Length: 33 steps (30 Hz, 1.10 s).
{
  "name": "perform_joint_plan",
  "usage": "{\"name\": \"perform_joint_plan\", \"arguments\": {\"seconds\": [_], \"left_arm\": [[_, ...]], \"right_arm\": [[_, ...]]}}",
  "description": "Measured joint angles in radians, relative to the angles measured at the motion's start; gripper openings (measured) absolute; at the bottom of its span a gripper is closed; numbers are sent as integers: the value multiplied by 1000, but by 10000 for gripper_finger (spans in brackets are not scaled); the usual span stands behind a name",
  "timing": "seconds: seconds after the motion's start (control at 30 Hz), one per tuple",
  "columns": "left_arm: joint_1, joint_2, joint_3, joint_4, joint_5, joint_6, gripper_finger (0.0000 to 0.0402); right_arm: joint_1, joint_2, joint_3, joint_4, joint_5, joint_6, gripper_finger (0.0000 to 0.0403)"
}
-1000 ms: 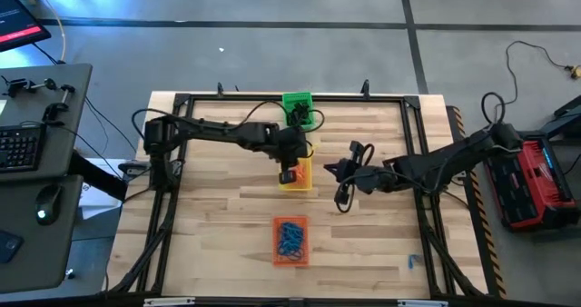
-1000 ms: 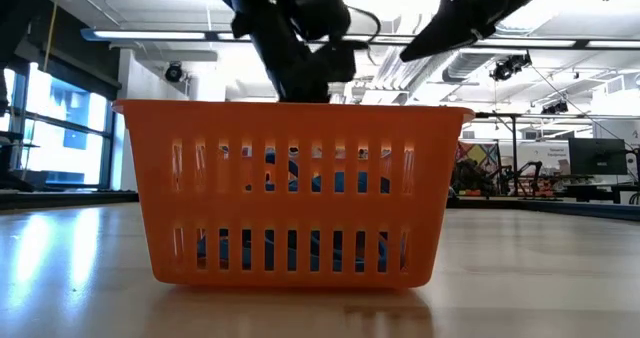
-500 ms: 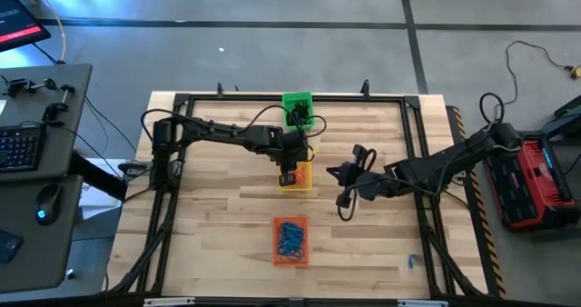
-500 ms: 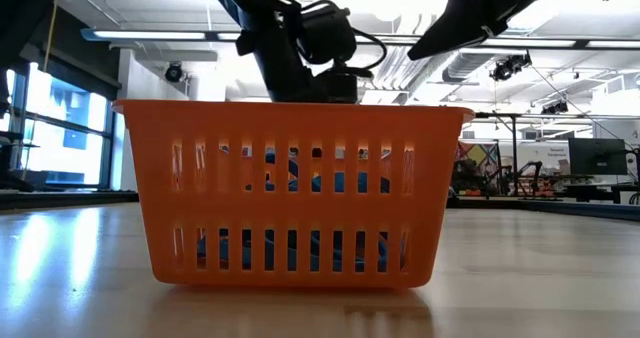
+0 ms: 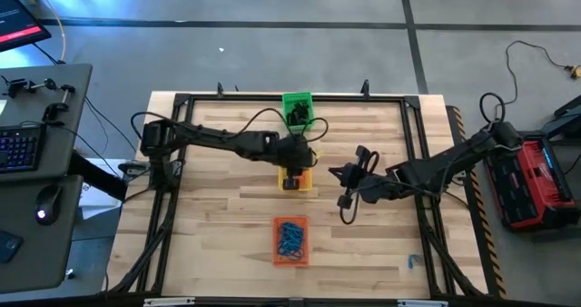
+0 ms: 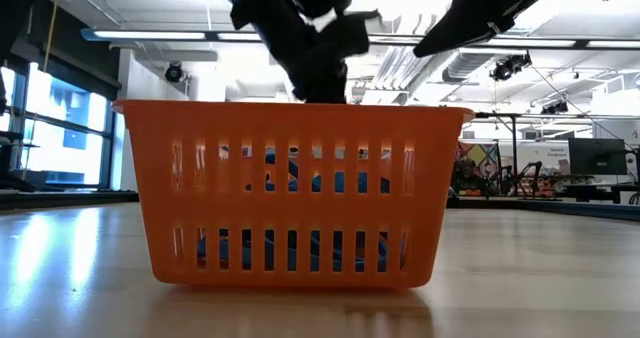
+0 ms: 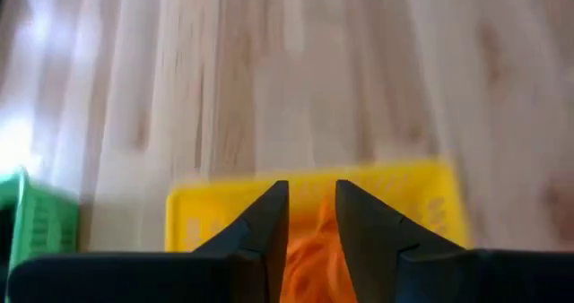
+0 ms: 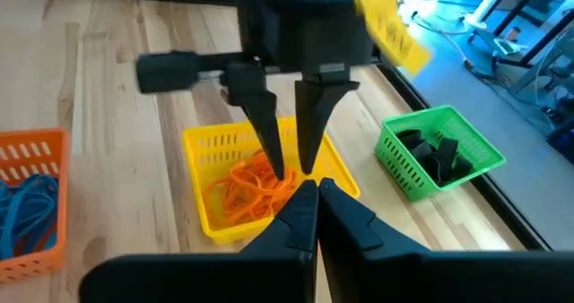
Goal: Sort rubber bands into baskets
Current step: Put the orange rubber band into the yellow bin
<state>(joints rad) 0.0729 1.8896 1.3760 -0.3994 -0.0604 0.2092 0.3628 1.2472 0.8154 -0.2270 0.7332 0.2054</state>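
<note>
The yellow basket (image 5: 296,176) stands mid-table and holds orange rubber bands (image 8: 248,188). My left gripper (image 8: 289,167) points down into it, slightly open, with orange bands showing between its fingers (image 7: 311,188). The green basket (image 8: 438,162), at the far edge (image 5: 298,110), holds black bands. The orange basket (image 5: 291,242), nearer the front, holds blue bands (image 8: 25,215) and fills the low view (image 6: 290,193). My right gripper (image 5: 334,173) hangs shut to the right of the yellow basket, its tips (image 8: 314,188) aimed at it. My left gripper's fingertips (image 8: 274,167) come from above and hover over the heap of orange bands in the yellow basket.
A black frame (image 5: 272,98) runs round the wooden table. A small blue thing (image 5: 410,263) lies near the front right corner. Bare wood lies left of the baskets (image 5: 218,216) and at the front right (image 5: 372,243).
My left gripper has shifted a little toward the table's right over the yellow basket, and its wrist has turned. The baskets have stayed where they were.
</note>
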Motion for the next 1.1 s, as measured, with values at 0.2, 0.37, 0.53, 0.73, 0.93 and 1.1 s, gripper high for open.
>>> {"name": "perform_joint_plan", "arguments": {"seconds": [0.2, 0.37, 0.53, 0.73, 0.93, 1.1], "left_arm": [[-18, -11, -41, 65, 4, -22, 64], [-38, -59, -151, 241, 17, -56, 40], [-60, -148, -278, 391, 22, -96, 8], [-76, -299, -428, 572, 19, -135, 2], [-81, -413, -573, 702, 17, -165, 1], [-81, -464, -661, 766, 11, -198, 1]], "right_arm": [[46, -17, 0, -15, 25, 4, 0], [98, -33, 0, -39, 58, 25, 0], [143, -56, 0, -100, 45, 101, 0], [202, -87, 0, -180, -137, 237, 0], [270, -89, 1, -302, -208, 400, 0], [310, -89, 1, -414, -256, 542, 0]]}}
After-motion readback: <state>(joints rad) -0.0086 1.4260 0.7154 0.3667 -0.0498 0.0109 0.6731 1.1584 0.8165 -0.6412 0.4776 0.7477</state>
